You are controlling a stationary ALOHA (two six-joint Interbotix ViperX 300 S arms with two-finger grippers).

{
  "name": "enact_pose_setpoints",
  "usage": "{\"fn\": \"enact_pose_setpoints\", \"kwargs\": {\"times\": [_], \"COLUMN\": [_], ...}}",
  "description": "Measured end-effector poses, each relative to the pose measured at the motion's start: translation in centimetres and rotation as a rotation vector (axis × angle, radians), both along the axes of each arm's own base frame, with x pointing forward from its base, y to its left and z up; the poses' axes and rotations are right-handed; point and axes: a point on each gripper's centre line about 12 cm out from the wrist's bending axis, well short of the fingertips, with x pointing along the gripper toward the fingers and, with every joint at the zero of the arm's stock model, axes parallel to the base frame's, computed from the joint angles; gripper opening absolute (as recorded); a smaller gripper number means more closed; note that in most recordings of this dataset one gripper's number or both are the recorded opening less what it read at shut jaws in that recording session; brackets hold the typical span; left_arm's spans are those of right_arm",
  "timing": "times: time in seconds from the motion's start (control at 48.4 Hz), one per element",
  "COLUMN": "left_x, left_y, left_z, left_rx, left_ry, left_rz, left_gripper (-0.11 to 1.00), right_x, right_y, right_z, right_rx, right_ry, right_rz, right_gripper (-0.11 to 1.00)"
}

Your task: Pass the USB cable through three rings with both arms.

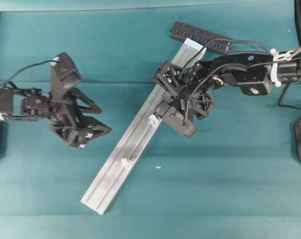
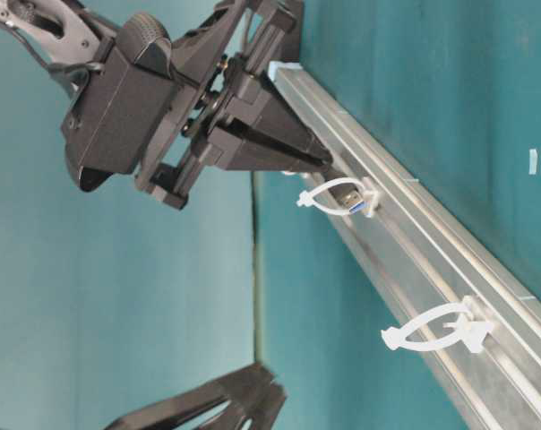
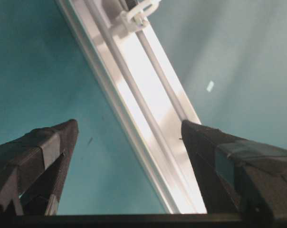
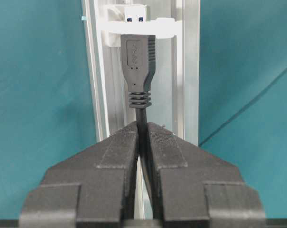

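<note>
Right gripper [image 4: 142, 137] has its jaws clamped on the USB cable [image 4: 141, 116] just behind the plug, whose metal tip pokes through a ring [image 4: 141, 28] straight ahead of the jaws. Left gripper [image 3: 129, 137] hangs with jaws spread wide, off to the side of the rail [image 3: 148, 118].

Right gripper [image 1: 163, 104] crowds the upper rail [image 1: 135, 137]; lower rail stands unobstructed.

Bright, even light; rail [image 3: 148, 109] glare.

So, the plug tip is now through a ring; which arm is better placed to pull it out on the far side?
The left. Its gripper is open and empty beside the rail, while the right gripper is shut on the USB cable behind the ring.
</note>
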Motion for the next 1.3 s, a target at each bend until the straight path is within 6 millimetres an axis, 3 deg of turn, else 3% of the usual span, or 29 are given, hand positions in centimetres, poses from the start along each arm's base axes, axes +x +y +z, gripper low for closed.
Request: {"fn": "enact_pose_setpoints", "kwargs": {"times": [0.662,1.302], "left_x": [0.1,1.3], "left_y": [0.0,0.1], "left_z": [-0.1,-0.2], "left_rx": [0.000,0.002], "left_ry": [0.000,-0.026], "left_rz": [0.000,0.001], "left_gripper": [0.94,0.94], "right_x": [-0.3,0.6], "right_y": [0.9,2.1], "right_z": [1.4,0.7], "right_rx": [0.043,0.068], "right_ry": [-0.035,-0.040], "right_rz": [-0.023,-0.018], "right_gripper": [0.07,0.07]}}
